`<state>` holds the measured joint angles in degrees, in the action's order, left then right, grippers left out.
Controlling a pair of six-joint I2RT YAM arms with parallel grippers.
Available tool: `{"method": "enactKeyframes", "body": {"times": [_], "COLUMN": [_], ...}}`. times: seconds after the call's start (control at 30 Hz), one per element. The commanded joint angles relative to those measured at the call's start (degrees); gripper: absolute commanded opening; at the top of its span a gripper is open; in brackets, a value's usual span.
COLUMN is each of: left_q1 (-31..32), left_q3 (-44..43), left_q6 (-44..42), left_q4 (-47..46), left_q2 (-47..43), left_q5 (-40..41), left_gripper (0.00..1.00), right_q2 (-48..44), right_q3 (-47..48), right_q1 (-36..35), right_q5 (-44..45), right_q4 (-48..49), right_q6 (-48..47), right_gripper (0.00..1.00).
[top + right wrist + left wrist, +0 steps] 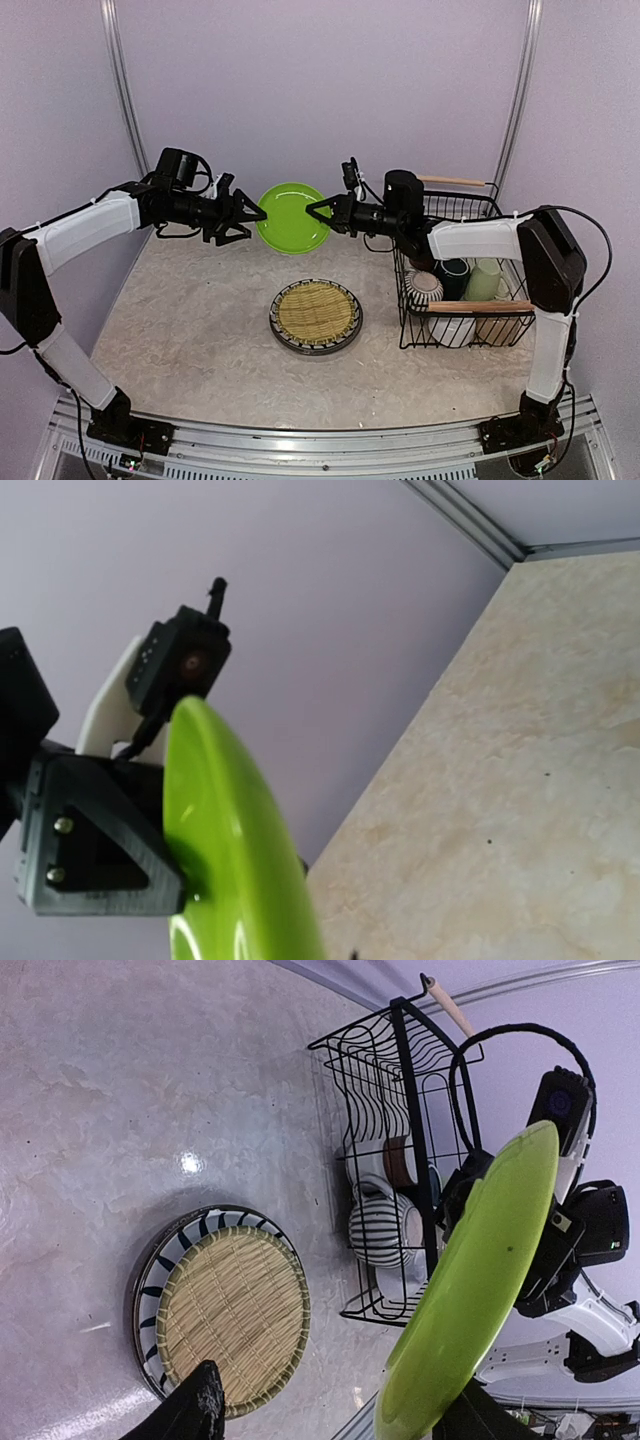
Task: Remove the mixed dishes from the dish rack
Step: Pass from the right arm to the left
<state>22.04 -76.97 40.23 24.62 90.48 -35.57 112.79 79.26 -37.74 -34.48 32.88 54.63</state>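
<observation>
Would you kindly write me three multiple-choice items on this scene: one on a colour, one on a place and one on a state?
1. What colour are the dish rack's handles?
A. Red
B. Light wood
C. Blue

2. Where is the lime-green plate?
A. In the air between the left end effector and the right end effector
B. In the dish rack
C. Under the dish rack

3. What state is the right end effector in?
A. Open, apart from everything
B. Shut on a mug
C. Shut on the lime-green plate

Answers:
1 B: both rods look pale wooden.
2 A: the top view shows it off the table, between the arms.
3 C: its fingers pinch the plate's rim.
</observation>
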Motion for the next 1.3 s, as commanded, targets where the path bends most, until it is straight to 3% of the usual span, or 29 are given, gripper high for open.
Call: {"method": "enactKeyframes", "body": {"times": [0.0, 0.3, 0.63, 0.83, 0.93, 1.27], "left_q1": [-0.2, 1.1, 1.9, 2.1, 2.3, 4.3], "left_q3": [0.9, 0.5, -0.4, -0.5, -0.4, -1.4], "left_q6": [0.0, -1.3, -2.2, -2.5, -2.2, 0.5], "left_q4": [-1.7, -1.9, -0.8, -0.6, -0.6, 1.8], "left_q2": [-0.8, -0.9, 0.2, 0.1, 0.1, 4.5], "left_q5": [-2.0, -2.8, -3.0, -2.5, -2.4, -4.0], "left_gripper": [0.6, 0.3, 0.17, 0.0, 0.0, 0.0], "right_q2": [2.0, 3.9, 4.4, 3.5, 2.2, -9.0], "right_q3": [2.5, 3.7, 3.6, 3.0, 1.5, -9.4], "right_q1": [-1.3, -1.5, -2.1, -2.2, -1.9, 3.0], "right_q5": [-1.4, -1.6, -1.8, 0.0, 1.8, 11.3], "right_q4": [3.6, 2.6, 2.0, -0.3, -0.9, -7.7], "right_q6": [1.4, 1.6, 1.2, -0.9, -2.1, -8.0], "right_gripper": [0.0, 0.0, 0.0, 0.05, 0.17, 0.83]}}
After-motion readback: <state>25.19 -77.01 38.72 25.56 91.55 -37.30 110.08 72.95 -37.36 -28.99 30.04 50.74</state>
